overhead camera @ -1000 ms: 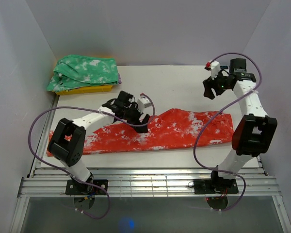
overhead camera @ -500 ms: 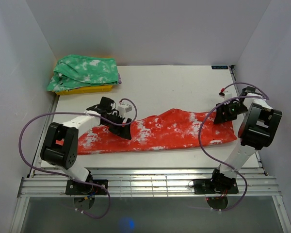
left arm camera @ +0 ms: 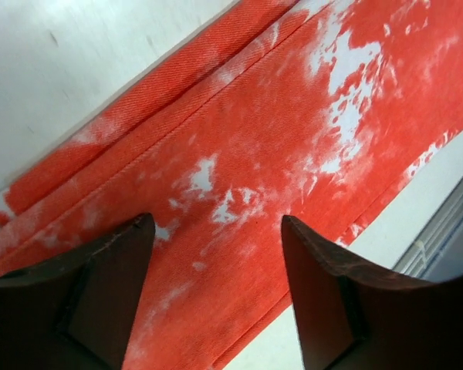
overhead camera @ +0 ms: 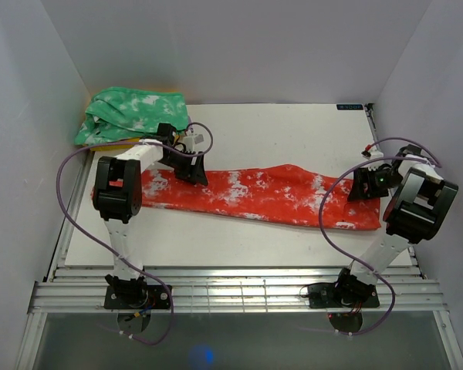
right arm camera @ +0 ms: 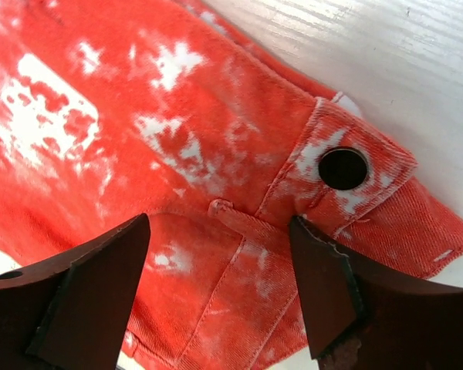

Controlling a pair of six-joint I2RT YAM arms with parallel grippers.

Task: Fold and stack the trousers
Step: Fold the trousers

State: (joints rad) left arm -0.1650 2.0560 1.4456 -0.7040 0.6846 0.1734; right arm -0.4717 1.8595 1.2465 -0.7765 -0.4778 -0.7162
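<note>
Two arms and one pair of trousers, so here's how it sits. The far-left corner has a green mottled garment on top of a yellow bin, off to the side of the job. Just in front of that, the left gripper hangs over the left end of the trousers near their far edge. Its wrist view shows the jaws spread, with flat cloth below and nothing pinched.

The trousers lie stretched long across the middle of the table, running left to right. From the seam lines I'd guess they're doubled leg on leg.

At the right end, the right gripper sits above the waistband, jaws also apart with nothing gripped, and the button is right under it.

Handling-wise, I'd bet on light, floppy twill that sags and drags rather than slides. The best bites look like the thick waistband by the button on the right and a seamed edge on the left. A single thin layer would probably peel away from the rest.
</note>
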